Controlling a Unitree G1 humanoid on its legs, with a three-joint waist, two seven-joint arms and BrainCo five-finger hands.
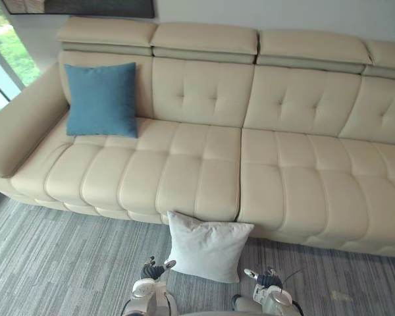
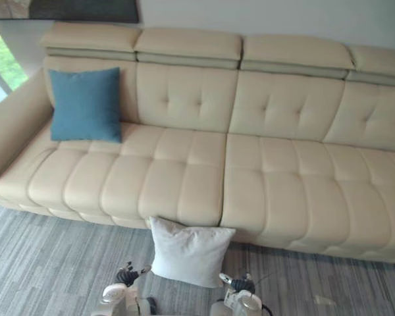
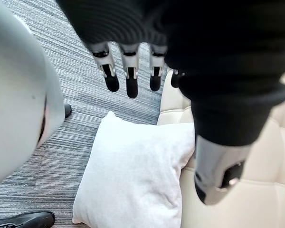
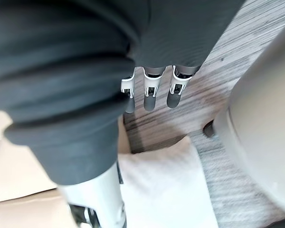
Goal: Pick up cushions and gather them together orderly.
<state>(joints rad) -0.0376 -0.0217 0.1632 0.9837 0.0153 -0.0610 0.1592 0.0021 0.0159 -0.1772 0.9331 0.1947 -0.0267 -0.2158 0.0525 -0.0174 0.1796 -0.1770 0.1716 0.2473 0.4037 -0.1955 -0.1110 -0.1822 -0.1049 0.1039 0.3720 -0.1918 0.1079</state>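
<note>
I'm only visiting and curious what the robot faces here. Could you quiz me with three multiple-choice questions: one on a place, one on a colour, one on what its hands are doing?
1. Where is the white square fabric cushion?
A. In a hand.
B. On the grey striped carpet, leaning against the front of the cream leather sofa.
C. On the sofa seat.

2. What colour is the square cushion on the sofa seat?
A. Red.
B. Green.
C. Blue.

3. How are the left hand and right hand?
A. Both open, holding nothing.
B. Both shut on a cushion.
C. One pinching cloth.

Answers: 1 B, it stands on the floor at the sofa's base. 2 C, it is plainly blue. 3 A, the fingers hang straight, touching nothing.
</note>
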